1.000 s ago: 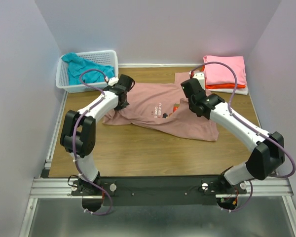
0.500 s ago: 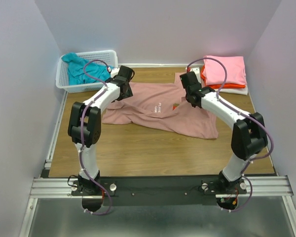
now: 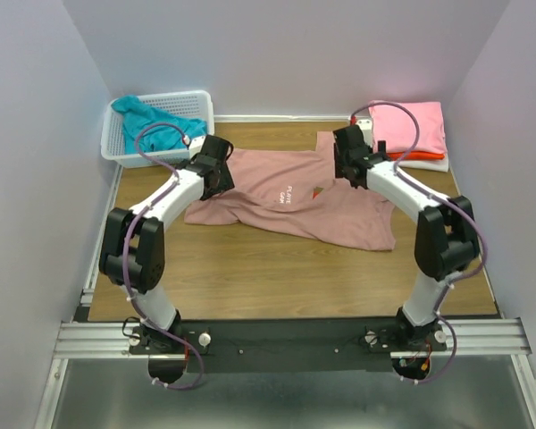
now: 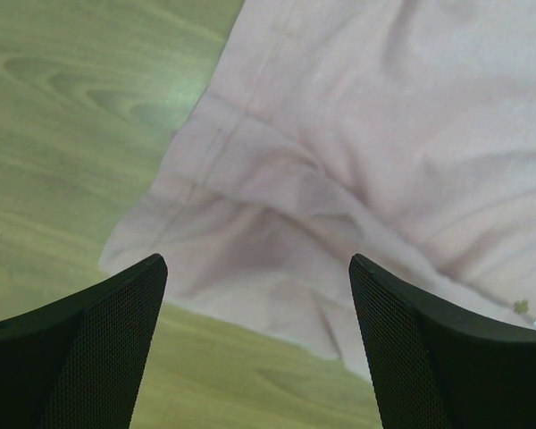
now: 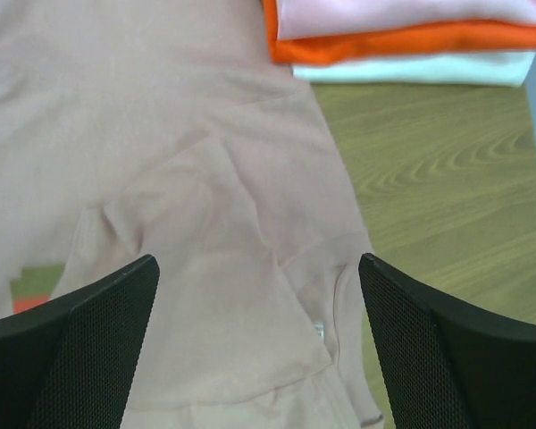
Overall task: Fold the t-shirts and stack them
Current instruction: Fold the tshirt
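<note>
Left pincer (image 4: 256, 264) and right pincer (image 5: 258, 261) have let go and stand apart above dusty-pink t-shirt (image 3: 281, 213); risk: bunched sleeve layers snag together on regrasp, skewing the fold.

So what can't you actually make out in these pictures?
- Print on the dusty-pink shirt: in the top view the lettering is too small to read, and folds hide part of it.
- Teal shirt: in the top view its lower part is sunk in the basket.
- Folded stack: in the right wrist view it is cut off by the top edge.
</note>
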`<action>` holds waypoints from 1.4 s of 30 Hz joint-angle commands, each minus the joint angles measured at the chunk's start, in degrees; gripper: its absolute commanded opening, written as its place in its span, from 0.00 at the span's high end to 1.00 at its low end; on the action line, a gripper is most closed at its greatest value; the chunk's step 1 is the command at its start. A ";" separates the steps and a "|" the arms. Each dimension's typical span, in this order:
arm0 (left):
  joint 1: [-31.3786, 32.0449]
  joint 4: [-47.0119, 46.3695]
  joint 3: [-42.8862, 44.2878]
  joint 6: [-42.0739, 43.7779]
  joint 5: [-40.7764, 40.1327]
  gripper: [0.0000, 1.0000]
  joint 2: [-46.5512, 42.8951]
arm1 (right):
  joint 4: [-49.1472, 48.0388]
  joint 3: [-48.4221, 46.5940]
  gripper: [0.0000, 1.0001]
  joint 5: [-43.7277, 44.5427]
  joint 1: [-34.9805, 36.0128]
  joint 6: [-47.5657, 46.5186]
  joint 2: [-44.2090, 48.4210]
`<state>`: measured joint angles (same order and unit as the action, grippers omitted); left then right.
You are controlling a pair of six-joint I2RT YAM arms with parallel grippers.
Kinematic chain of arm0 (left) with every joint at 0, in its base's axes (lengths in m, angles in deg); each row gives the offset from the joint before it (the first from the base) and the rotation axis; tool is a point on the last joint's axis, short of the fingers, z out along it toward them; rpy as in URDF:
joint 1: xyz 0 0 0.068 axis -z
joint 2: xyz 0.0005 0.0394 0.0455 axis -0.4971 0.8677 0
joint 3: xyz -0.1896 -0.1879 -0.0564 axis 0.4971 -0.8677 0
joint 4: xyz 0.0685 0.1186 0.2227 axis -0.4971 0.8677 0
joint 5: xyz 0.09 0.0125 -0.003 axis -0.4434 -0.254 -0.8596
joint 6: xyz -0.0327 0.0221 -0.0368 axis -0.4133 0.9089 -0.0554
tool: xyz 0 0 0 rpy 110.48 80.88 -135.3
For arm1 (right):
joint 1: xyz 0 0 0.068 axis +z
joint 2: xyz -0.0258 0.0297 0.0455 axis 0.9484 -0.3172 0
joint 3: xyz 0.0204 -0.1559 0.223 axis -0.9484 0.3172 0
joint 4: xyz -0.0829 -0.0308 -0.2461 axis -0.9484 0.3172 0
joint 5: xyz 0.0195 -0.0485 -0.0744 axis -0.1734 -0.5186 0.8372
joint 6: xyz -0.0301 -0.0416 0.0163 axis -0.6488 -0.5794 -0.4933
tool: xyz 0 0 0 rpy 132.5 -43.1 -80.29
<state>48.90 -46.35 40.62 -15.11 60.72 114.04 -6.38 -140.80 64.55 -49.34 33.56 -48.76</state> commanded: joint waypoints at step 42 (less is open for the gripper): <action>-5.12 -8.82 -39.00 -10.14 14.79 0.02 -20.49 | 7.47 48.82 0.00 -27.91 -1.52 28.04 34.84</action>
<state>44.09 -65.83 5.43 -21.17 73.47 96.01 -7.52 -93.74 38.43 -50.25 58.74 -16.43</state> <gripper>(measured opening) 0.982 0.997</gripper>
